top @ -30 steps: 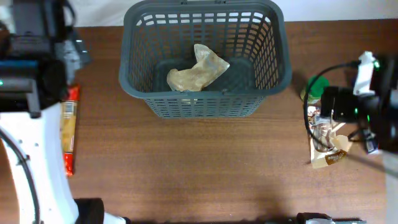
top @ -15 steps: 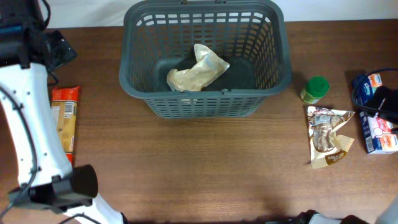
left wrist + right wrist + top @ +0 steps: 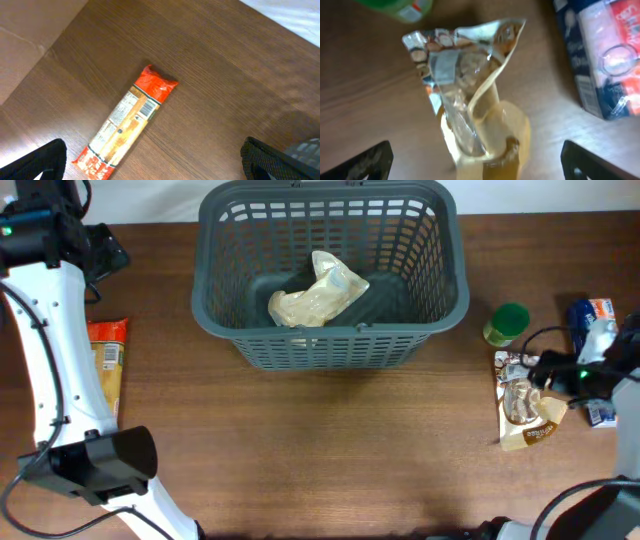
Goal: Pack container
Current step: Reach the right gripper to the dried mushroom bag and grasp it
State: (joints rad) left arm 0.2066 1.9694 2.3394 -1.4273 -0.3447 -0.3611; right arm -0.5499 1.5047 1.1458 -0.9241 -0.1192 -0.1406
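The dark grey basket (image 3: 330, 345) stands at the back middle of the table, with a beige crinkled packet (image 3: 318, 292) inside. My left gripper (image 3: 100, 250) is open and empty, hovering back-left above a long red-orange packet (image 3: 105, 370). That packet also shows in the left wrist view (image 3: 127, 122), between and beyond the open fingers (image 3: 160, 167). My right gripper (image 3: 548, 375) is open and hovers over a clear-and-tan snack pouch (image 3: 522, 408). In the right wrist view the pouch (image 3: 465, 95) lies between the spread fingers (image 3: 480, 170), not gripped.
A green-capped jar (image 3: 507, 323) stands just behind the pouch, and its edge shows in the right wrist view (image 3: 400, 7). A blue and red carton (image 3: 592, 313) lies at the right edge, also seen in the right wrist view (image 3: 602, 55). Bare wooden tabletop lies in front of the basket.
The left arm has come down above the red-orange packet. The right arm drew off to the right edge, then came back over the snack pouch.
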